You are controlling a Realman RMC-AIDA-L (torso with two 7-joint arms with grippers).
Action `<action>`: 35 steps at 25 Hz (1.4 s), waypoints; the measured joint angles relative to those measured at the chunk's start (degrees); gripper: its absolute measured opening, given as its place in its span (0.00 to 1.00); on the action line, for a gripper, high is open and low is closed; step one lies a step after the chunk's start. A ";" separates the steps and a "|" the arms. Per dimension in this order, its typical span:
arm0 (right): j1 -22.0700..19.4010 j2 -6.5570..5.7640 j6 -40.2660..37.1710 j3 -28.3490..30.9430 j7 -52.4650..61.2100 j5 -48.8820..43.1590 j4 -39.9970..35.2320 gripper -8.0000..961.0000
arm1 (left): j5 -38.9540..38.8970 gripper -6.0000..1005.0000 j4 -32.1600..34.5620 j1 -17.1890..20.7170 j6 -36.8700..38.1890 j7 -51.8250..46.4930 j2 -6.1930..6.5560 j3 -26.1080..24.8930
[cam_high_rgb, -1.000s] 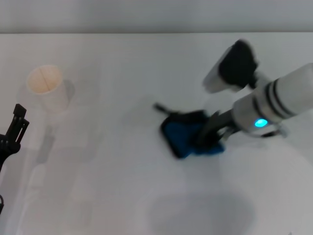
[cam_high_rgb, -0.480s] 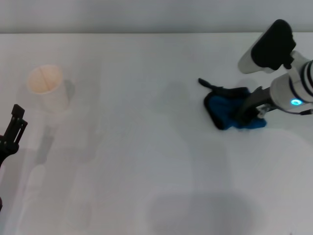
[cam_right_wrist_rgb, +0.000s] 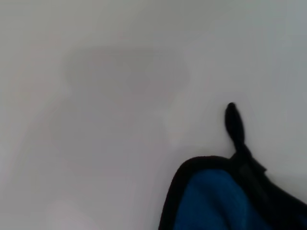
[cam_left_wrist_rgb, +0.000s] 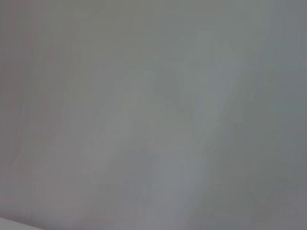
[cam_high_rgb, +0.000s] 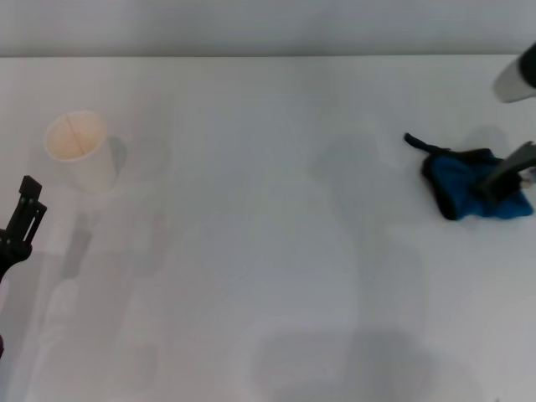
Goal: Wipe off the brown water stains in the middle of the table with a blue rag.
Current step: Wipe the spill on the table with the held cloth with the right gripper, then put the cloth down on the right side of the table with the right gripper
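Left gripper [cam_high_rgb: 21,219] sits parked at nine o'clock, fingers open. Open white desk [cam_high_rgb: 268,276] spans the centre. At three o'clock, the right gripper [cam_high_rgb: 502,177] is clamped on the blue rag [cam_high_rgb: 469,191], near the edge. Paper cup [cam_high_rgb: 79,149] stands at ten o'clock.

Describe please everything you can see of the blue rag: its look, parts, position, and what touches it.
The blue rag is a small deep-blue cloth with black edging and a short black loop sticking out from one corner. It looks soft and bunched, not flat. It lies on the white table near the right edge of the head view, and the right gripper presses on its right side.
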 joint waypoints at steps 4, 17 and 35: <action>-1.23 -0.68 -4.47 1.73 0.00 -0.06 -2.36 0.09 | 0.00 0.83 0.00 0.00 0.05 -0.03 0.00 -0.14; -2.09 2.24 -11.96 -0.62 0.05 -1.26 -3.72 0.09 | -0.13 0.83 0.08 -0.41 0.08 0.17 -0.05 -0.29; -2.07 2.40 -13.07 -6.96 0.07 5.32 -6.40 0.09 | -0.41 0.83 -0.01 -0.83 0.03 0.33 -0.05 -0.38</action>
